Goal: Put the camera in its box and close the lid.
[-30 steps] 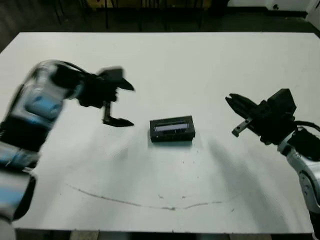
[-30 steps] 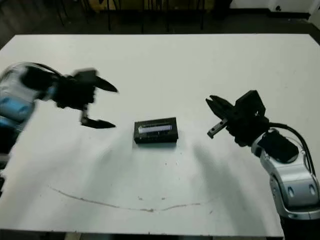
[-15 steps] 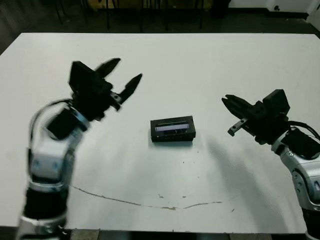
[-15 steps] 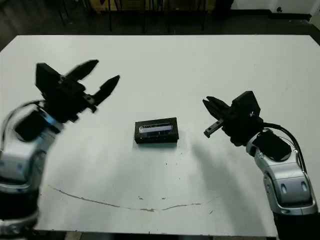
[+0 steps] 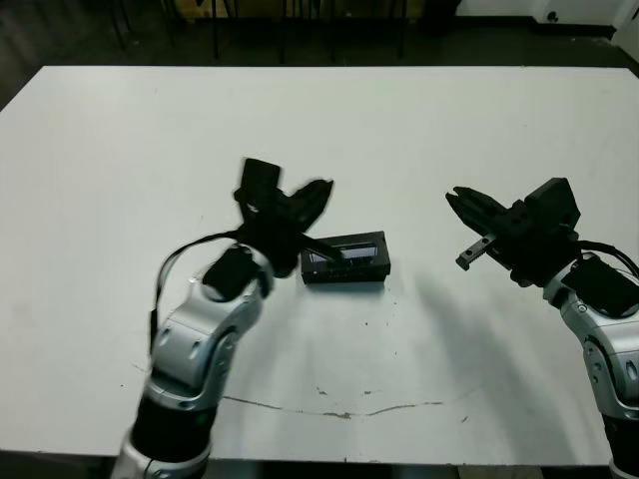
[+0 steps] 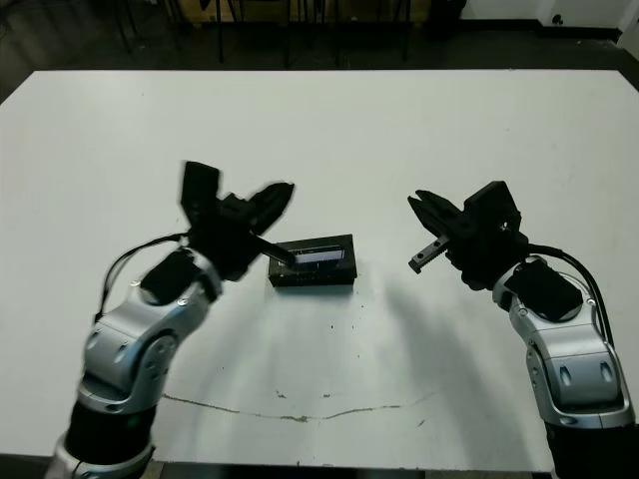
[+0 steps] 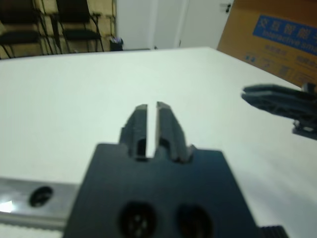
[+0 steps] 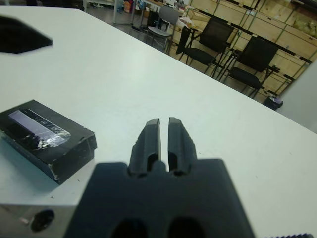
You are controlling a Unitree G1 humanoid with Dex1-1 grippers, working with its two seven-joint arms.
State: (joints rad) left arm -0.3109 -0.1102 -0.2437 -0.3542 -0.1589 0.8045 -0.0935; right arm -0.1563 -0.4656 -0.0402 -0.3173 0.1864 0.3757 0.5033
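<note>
White table (image 5: pixel 499 120) fills most of the head views, bare except for one black block near the middle; chairs (image 8: pixel 255 59) stand beyond the far edge.

That block is the lid (image 5: pixel 349 261), silvery strip up, sitting flat and covering whatever is under it. We can't see the box or the camera separately, so prob. both are inside, but we can't confirm.

Our left gripper (image 5: pixel 329 218) is at the lid's left end, fingers nearly shut, holding nothing. The lower finger reaches over the lid's left corner; well above, not touching. The right gripper (image 5: pixel 457 230) is also shut and empty, well apart to the right of the lid.

Step in hand, as we judge it: seat the lid fully. To do it well:
- press straight down on the top, not sideways, or the block slides.
- push near the middle, not 1 corner, so it doesn't tip.
- bring the right gripper to the right end as a stop.
- check the bottom edge is flush w/ the table all round before letting go.
</note>
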